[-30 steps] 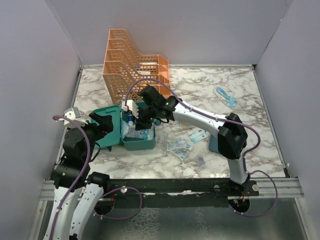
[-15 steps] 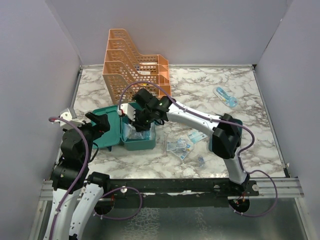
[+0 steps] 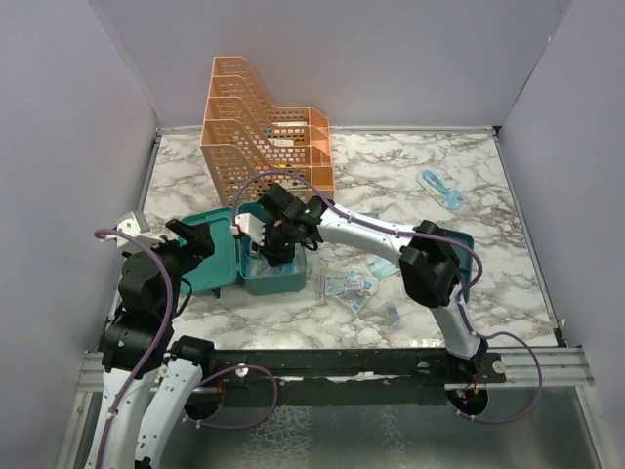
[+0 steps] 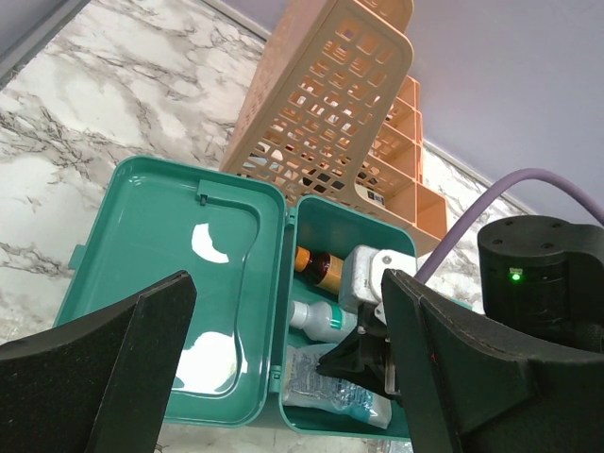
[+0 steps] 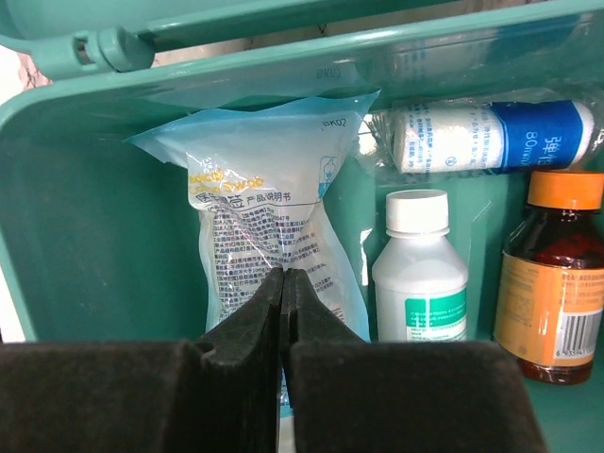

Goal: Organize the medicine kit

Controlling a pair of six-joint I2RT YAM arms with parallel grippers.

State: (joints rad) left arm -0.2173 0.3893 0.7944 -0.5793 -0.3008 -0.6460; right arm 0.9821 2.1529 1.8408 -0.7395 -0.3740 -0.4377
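Your right gripper (image 5: 283,283) is down inside the medicine kit (image 5: 94,236). Its fingers are pressed together with no gap and the tips rest on a clear printed pouch (image 5: 255,198); whether a fold of it is pinched, you cannot tell. Just beside the tips stands a white bottle (image 5: 420,274), with a brown bottle (image 5: 552,283) past it. A bandage roll (image 5: 481,137) lies beyond them along the hinge wall.

Your left gripper (image 4: 283,283) hangs wide apart with nothing in it, the open lid (image 4: 179,274) just ahead of it.

I judge the job partly done, with four items packed. Flat packets (image 3: 350,285) lie loose on the marble near the right gripper, back toward its arm. A blue item (image 3: 441,191) lies well apart from it. The lid is not yet closed.
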